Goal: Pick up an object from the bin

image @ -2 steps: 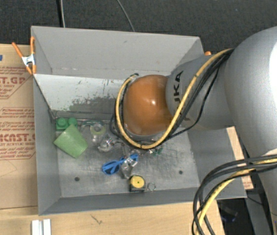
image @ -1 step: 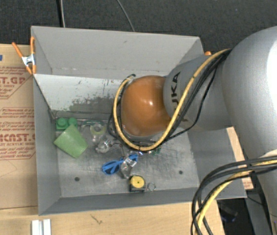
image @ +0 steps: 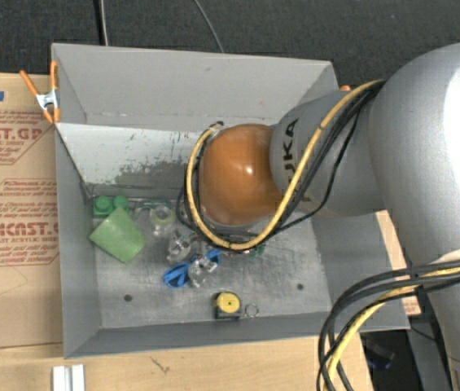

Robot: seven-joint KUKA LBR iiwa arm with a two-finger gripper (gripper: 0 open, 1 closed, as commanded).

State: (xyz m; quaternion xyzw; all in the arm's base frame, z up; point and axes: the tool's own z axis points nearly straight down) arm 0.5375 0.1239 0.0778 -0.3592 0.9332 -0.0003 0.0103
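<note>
At frame centre: orange wrist cover [image: 238, 173], looped by black-and-yellow cables [image: 189, 190], masking most of the gripper [image: 194, 252]. Just a few shiny metal bits poking out past the cover's lower-left edge. Can't tell how far open, nor whether holding anything: mostly hidden, and cluttered where not. Down low in the grey bin [image: 197, 88], over the small clutter mid-floor.

Directly below-left of that metal: blue thing [image: 176, 277], small, crumpled-looking, shape hard to read. Nearest item to the gripper. Touching or just beside, can't say.

Left of the gripper: clear roundish piece [image: 160, 216], barely distinct from the bin floor. Further left: light green wedge-like block [image: 117, 236], with a darker green cap-like piece [image: 103, 208] just above it, touching or nearly so.

Lower centre, near the front wall: yellow round disc [image: 227, 304] on a dark body, small ring [image: 251, 309] just to its right. Kind unclear for both.

Under the cover's lower-right edge: sliver of green [image: 256, 249], rest hidden, can't identify.

Right side of frame: big silver arm [image: 392, 153], cut off by the frame edge, covering the bin's right part.
</note>
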